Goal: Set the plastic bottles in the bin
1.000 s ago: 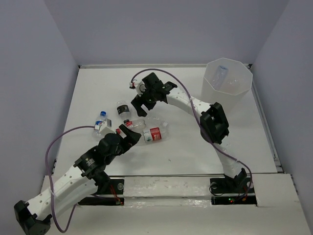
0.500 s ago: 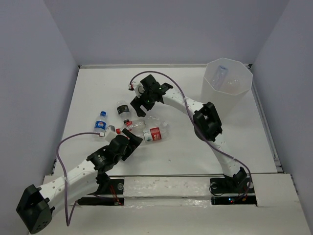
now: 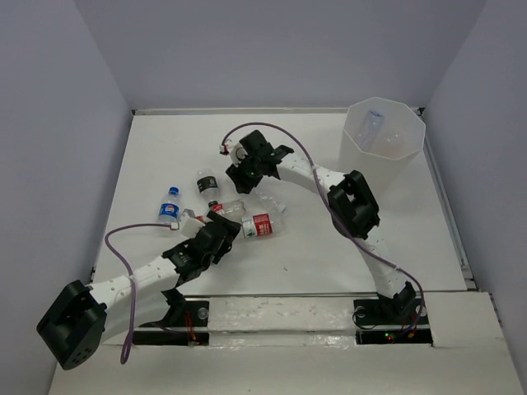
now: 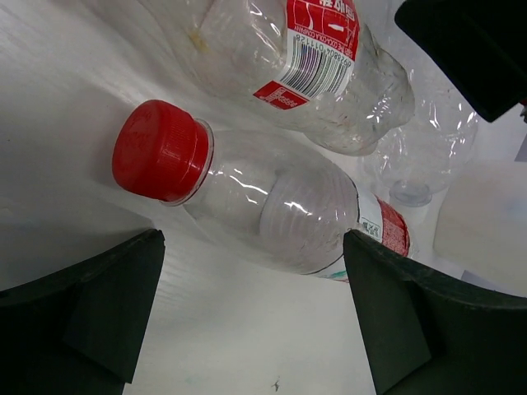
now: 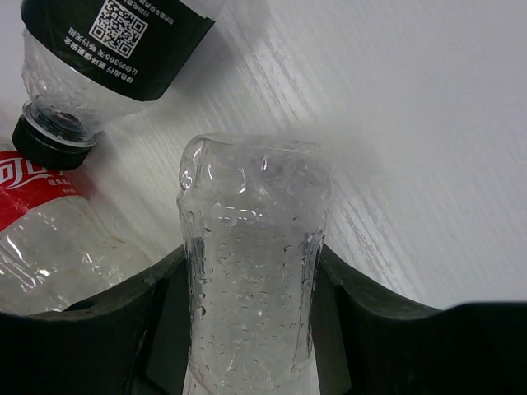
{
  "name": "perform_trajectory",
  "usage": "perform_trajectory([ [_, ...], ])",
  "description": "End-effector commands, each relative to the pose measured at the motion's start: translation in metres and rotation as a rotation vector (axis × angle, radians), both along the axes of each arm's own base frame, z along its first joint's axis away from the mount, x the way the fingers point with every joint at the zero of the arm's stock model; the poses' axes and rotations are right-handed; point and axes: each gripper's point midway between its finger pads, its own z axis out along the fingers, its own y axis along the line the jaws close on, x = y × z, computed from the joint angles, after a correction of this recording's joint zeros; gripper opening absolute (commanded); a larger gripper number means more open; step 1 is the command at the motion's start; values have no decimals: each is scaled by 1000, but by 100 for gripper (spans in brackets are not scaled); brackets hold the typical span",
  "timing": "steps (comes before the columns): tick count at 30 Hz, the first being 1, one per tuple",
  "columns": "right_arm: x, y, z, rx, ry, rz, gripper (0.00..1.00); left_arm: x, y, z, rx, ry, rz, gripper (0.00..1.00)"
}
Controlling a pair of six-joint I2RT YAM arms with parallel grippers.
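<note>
White table (image 3: pixel 329 255), pale lilac walls on 3 sides. Bin (image 3: pixel 362 160) stands at the table's 1 o'clock corner: translucent white, faceted walls, wide rim. One bottle in the bin (image 3: pixel 372 125) shows thru the top, clear, near the rim's 11 o'clock side.

Other plastic bottles lie in a loose group approx mid-table, toward 9 o'clock. Blue-cap bottle (image 3: pixel 170 206) sits at the group's 9 o'clock, apart from the rest, w/ blue-white label. Black-label bottle (image 3: pixel 206 182) is at 11 o'clock: clear body, dark label w/ QR code, black cap.

Left end effector (image 4: pixel 251 243) is released, fingers (image 4: pixel 99 304) spread wide either side of the red-cap bottle (image 4: pixel 280 210). That one lies on its side: clear ribbed body, bright red cap pointing to 9 o'clock in the left wrist view, red-white label near its base. No finger contact that I can see. At its 12 o'clock, just beside or touching, lies the red-label bottle (image 4: pixel 305 58): crumpled clear plastic, red-white label w/ barcode.

Right end effector (image 5: pixel 249 262) is at the group's 12 o'clock and clenched on the clear bottle (image 5: pixel 251 206). No label, droplets inside, dimpled base pointing away from the wrist cam, both fingers flush vs its sides. Can't tell if it's off the table.
</note>
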Motion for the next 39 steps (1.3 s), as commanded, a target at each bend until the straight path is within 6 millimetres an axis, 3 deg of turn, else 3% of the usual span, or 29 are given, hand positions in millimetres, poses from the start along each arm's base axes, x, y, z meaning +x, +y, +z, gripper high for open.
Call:
perform_trajectory([
  [1,9,1,70,114,-131,-41,45,17,8,11,-14,-61,106,99],
  [2,7,-1,74,121,-137,-47,45,19,11,12,-12,-72,125,99],
  [3,8,-2,94,151,-171,-60,45,19,13,12,-14,-77,136,99],
  [4,3,-8,87,139,-164,-66,45,22,14,14,-18,-91,151,99],
  [8,-3,-17,96,153,-181,-85,45,25,16,17,-22,-111,169,99],
  [14,-11,-22,92,167,-161,-109,43,29,13,16,-24,-128,163,99],
  [23,-13,-43,124,178,-230,-180,43,30,9,4,22,-101,136,99],
  [26,-20,-53,149,213,-265,-198,43,32,8,4,21,-107,133,99],
  [27,-24,-55,167,246,-284,-199,42,32,7,2,25,-102,132,99],
  [32,-44,-62,197,331,-294,-189,42,34,3,-1,29,-97,116,99],
  [37,-53,-85,234,369,-368,-247,41,32,2,-4,39,-97,94,89],
  [39,-58,-97,266,428,-413,-266,40,31,2,-4,43,-101,85,82],
])
